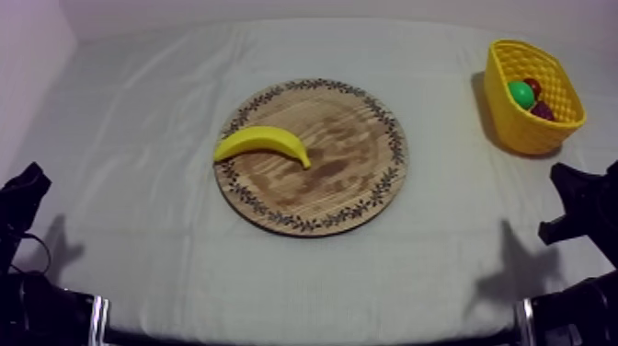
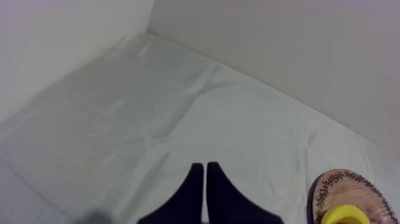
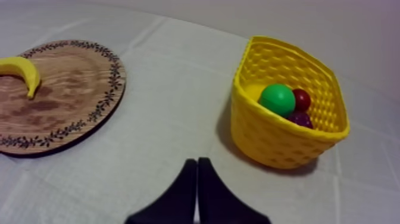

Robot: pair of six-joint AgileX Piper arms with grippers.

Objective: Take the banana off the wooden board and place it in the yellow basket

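The fingers (image 2: 195, 184) of your left gripper (image 2: 205, 167) are pressed together into a narrow wedge, and so are those of your right gripper (image 3: 197, 162). Both hold nothing and hover above their sides of the bench (image 1: 138, 129), so I judge the pick is not begun. The banana (image 1: 262, 143) lies flat on the left part of the wooden board (image 1: 349, 175), one end reaching its edge, free all around for a grasp. The yellow basket (image 1: 520, 133) stands well apart, on your right gripper's side, probably for an easy drop. A green fruit (image 1: 521, 93) and a small red fruit (image 1: 533, 85) lie inside it.
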